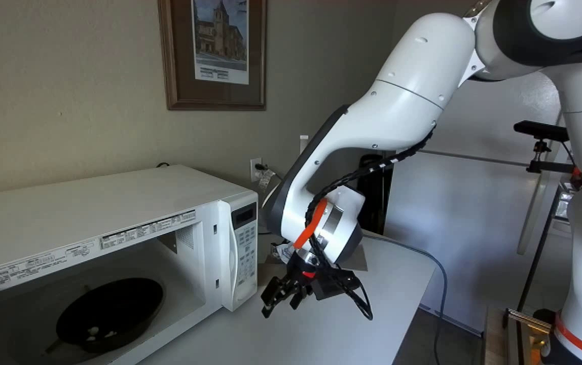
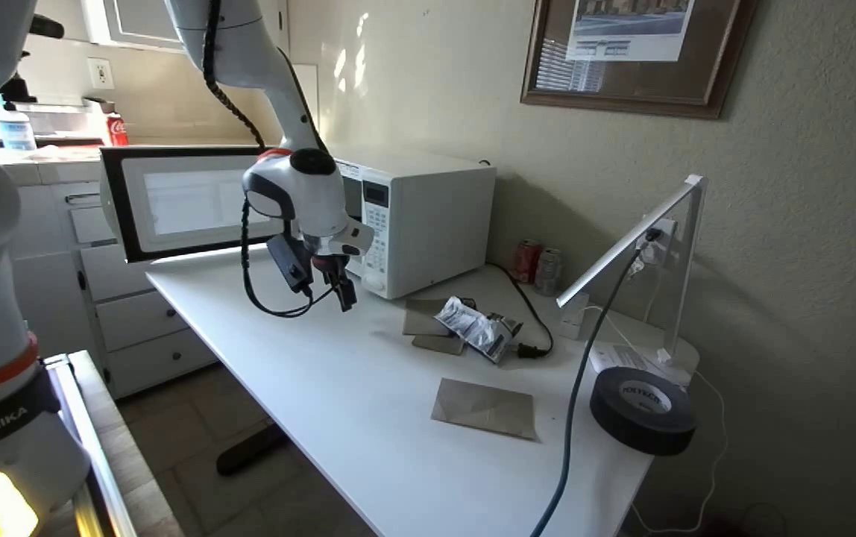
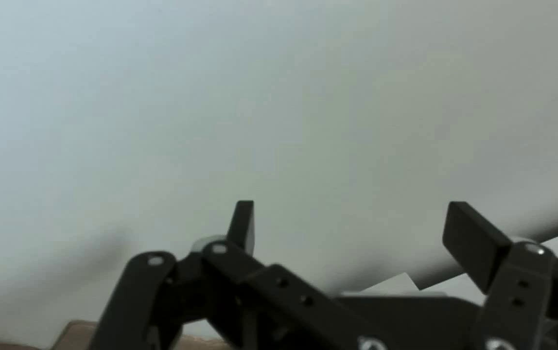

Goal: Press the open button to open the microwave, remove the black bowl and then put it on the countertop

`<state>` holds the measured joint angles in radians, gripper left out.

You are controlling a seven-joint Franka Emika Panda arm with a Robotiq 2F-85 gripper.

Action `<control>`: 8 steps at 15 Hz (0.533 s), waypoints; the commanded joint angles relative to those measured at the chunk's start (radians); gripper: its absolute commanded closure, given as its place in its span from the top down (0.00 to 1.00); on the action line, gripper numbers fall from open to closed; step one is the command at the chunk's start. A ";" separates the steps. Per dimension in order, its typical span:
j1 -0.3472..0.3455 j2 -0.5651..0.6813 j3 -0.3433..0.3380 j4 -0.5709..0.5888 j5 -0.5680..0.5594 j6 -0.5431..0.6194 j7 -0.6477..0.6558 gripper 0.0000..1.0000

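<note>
The black bowl was seen inside the microwave, with small pale spots showing in it. In an exterior view, the door was shown swung wide open. The gripper was held above the countertop, near the control panel, and in the wrist view its jaws were spread well apart.

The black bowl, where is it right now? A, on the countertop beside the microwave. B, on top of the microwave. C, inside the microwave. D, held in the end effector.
C: in an exterior view the black bowl sits inside the microwave, seen through its open front, while the open end effector holds nothing.
</note>
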<state>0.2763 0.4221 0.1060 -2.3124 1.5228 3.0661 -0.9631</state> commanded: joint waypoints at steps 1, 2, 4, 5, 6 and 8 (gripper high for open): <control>0.019 -0.087 -0.006 -0.057 -0.145 -0.091 0.209 1.00; 0.028 -0.102 -0.008 -0.056 -0.180 -0.111 0.259 0.99; 0.047 -0.123 -0.008 -0.043 -0.232 -0.135 0.355 1.00; 0.056 -0.132 -0.007 -0.035 -0.255 -0.149 0.400 1.00; 0.066 -0.138 -0.006 -0.024 -0.274 -0.160 0.443 1.00; 0.084 -0.145 -0.005 -0.005 -0.311 -0.182 0.521 1.00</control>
<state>0.3319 0.3027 0.1068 -2.3230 1.2793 2.9281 -0.5714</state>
